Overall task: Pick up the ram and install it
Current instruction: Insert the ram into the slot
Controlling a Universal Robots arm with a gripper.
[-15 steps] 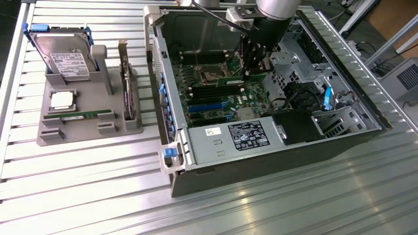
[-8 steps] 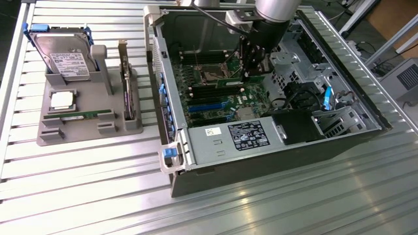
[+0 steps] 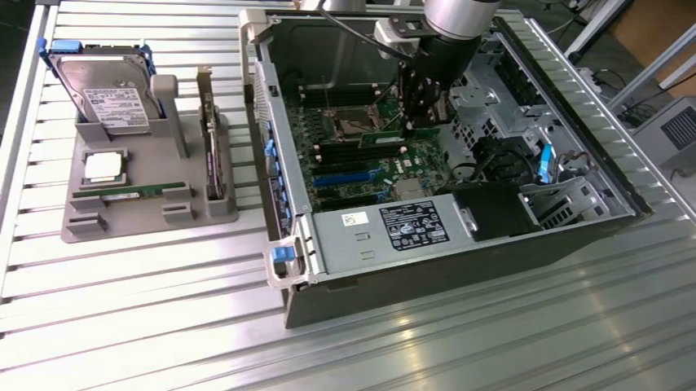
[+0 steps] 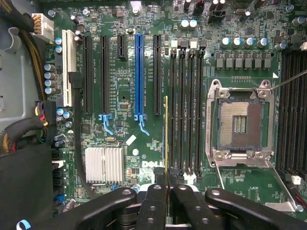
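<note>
Between the gripper (image 4: pixel 166 191) fingers: the ram (image 4: pixel 166 139), pinched edge-on.
Light, stiff, likely fragile; best held by its edges.

The arm (image 3: pixel 457 20) comes down from the upper edge of the exterior view, its silver wrist section joined to a black lower body that hangs close to vertical. The gripper (image 4: pixel 166 189) points straight down. In the wrist view its two black fingers (image 4: pixel 152 206) stand close together, pressed against the ram (image 4: pixel 166 139), which is seen edge-on as a thin strip between them. The outer linkage bars spread wide to either side. In the exterior view the fingertips are hard to make out, probably low inside the case (image 3: pixel 609 175).
</note>
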